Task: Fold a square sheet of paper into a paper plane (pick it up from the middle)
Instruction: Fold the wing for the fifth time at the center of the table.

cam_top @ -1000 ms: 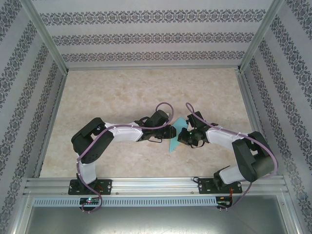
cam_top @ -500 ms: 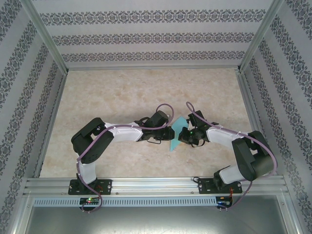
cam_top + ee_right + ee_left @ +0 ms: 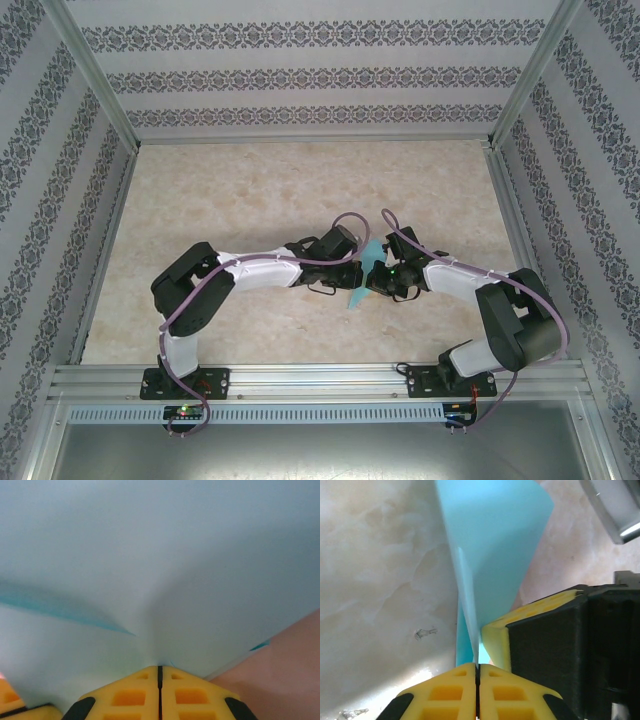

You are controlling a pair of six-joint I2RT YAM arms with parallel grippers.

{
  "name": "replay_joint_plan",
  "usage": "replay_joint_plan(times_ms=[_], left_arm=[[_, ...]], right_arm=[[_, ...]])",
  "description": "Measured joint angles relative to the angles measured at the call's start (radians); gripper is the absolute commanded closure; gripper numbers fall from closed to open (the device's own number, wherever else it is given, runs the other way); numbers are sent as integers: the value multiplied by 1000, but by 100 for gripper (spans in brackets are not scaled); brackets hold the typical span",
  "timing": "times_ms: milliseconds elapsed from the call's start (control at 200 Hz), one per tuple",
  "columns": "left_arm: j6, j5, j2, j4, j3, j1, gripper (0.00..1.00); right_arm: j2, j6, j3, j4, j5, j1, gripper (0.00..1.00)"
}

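Paper plane (image 3: 353, 297) (part-folded, light cyan): sits over the middle of the marbled table (image 3: 250, 190), between both arms. Left gripper (image 3: 478, 667): jaws pressed together, pinching a folded edge of the paper. Right gripper (image 3: 160, 669): jaws likewise closed on the same paper, just beside the left one.

One sheet of light-cyan paper (image 3: 495, 545) is in the scene. There are two robot arms, the left arm (image 3: 255, 270) and the right arm (image 3: 460, 280), over one marbled table (image 3: 250, 190). There are two grippers, the left gripper (image 3: 478, 672) and the right gripper (image 3: 160, 672). Two purple cables (image 3: 345, 218) are visible.
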State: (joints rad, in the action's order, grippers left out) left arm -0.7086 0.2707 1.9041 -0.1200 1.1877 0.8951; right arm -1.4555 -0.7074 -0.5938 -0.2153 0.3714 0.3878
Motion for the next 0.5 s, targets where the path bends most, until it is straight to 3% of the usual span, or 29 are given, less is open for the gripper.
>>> replay_joint_plan(times_ms=[500], left_arm=[[56, -90, 47, -98, 67, 16, 92]], right_arm=[[6, 4, 15, 20, 20, -20, 94]])
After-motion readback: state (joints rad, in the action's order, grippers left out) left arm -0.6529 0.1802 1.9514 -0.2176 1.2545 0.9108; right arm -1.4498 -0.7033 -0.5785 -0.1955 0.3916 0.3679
